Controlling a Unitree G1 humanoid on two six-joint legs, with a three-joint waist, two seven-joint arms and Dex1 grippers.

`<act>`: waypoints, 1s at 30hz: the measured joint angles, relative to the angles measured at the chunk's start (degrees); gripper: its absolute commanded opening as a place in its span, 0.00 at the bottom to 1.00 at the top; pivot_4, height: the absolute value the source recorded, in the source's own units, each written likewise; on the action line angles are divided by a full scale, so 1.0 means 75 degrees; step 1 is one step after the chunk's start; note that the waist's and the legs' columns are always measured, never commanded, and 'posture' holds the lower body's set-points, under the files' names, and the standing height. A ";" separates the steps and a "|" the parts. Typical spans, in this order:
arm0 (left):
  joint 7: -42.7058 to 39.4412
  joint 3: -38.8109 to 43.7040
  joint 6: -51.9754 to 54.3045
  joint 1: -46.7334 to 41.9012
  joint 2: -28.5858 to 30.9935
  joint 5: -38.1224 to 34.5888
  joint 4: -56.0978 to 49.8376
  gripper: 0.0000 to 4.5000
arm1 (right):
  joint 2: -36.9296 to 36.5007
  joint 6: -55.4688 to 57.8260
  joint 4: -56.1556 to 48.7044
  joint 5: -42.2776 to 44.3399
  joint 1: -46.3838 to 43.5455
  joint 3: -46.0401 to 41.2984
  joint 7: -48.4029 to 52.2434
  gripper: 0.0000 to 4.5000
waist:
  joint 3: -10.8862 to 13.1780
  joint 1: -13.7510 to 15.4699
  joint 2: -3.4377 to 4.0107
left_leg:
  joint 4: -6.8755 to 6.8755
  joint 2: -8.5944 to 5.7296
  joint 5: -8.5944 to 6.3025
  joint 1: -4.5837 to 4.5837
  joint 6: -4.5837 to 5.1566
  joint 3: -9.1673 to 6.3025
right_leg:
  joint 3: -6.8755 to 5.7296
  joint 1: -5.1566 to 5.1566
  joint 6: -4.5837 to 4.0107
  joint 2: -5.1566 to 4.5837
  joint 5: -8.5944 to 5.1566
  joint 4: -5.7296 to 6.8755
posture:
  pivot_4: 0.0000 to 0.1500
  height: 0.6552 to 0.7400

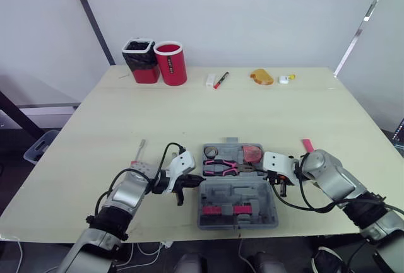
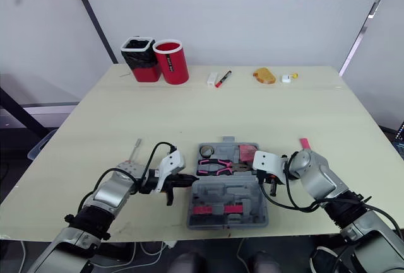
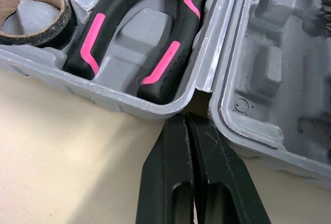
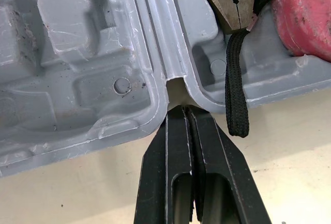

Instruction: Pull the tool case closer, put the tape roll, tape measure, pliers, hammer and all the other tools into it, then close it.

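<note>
Grey plastic, the tool case [image 1: 237, 194] is lying open between the two grippers, its halves spread flat. The left gripper [image 3: 187, 125] is holding its fingers shut on nothing, tips set at the hinge notch on its side of the case. The right gripper [image 4: 183, 113] is doing the same at the opposite notch, closed and empty.

Just past the left fingertips the pliers [image 1: 221, 168] are sitting in their tray, with the tape roll [image 1: 211, 152] beyond them. Past the right fingertips the red tape measure [image 1: 252, 154] is lying beside the plier nose, and a black cord [image 4: 237, 79] is trailing back beside those tips.

Loading appears only partly done. A slim metal-shafted tool [image 1: 139, 155] is lying behind the left fingers, out beside that arm, and a pink piece [image 1: 307, 145] is lying behind the right ones. The next move is probably calling for one gripper to open and go out for one of these, since closing now would be premature.
</note>
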 measured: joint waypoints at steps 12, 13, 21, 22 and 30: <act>-0.0027 0.0004 -0.0262 -0.0138 -0.0042 0.0053 0.0295 0.03 | 0.0101 -0.0008 0.0059 -0.0130 -0.0011 -0.0065 0.0016 0.01 | 0.0000 -0.0005 0.0000 | 0.0000 0.0000 0.0000 0.0001 0.0000 0.0000 | 0.0000 0.0000 0.0000 0.0000 0.0000 0.0001 | 1.00 1.00; -0.0028 0.0007 -0.0282 -0.0147 -0.0050 0.0058 0.0319 0.03 | 0.0105 -0.0008 0.0063 -0.0132 -0.0012 -0.0067 0.0016 0.01 | 0.0000 -0.0004 0.0000 | 0.0000 0.0000 0.0000 0.0002 0.0000 -0.0001 | 0.0000 0.0000 0.0000 0.0000 0.0000 0.0001 | 1.00 1.00; -0.0042 0.0041 -0.0441 -0.0279 -0.0128 0.0143 0.0556 0.03 | 0.0109 -0.0008 0.0066 -0.0163 -0.0013 -0.0075 0.0015 0.01 | -0.0001 0.0007 0.0000 | 0.0000 0.0000 0.0000 0.0001 0.0000 -0.0001 | 0.0000 0.0000 0.0000 0.0000 0.0000 0.0001 | 1.00 1.00; -0.0042 0.0043 -0.0450 -0.0306 -0.0132 0.0155 0.0589 0.03 | 0.0112 -0.0007 0.0066 -0.0163 -0.0013 -0.0077 0.0016 0.01 | -0.0001 0.0005 0.0000 | 0.0000 0.0000 0.0000 0.0001 0.0000 -0.0001 | 0.0000 0.0000 0.0000 0.0000 0.0000 0.0001 | 1.00 1.00; -0.0042 0.0054 -0.0501 -0.0352 -0.0157 0.0170 0.0685 0.03 | 0.0149 -0.0028 0.0140 -0.0163 -0.0023 -0.0126 0.0020 0.01 | -0.0001 0.0002 -0.0001 | 0.0000 0.0000 0.0000 0.0002 0.0000 -0.0001 | 0.0000 0.0001 0.0000 0.0000 0.0000 0.0001 | 1.00 1.00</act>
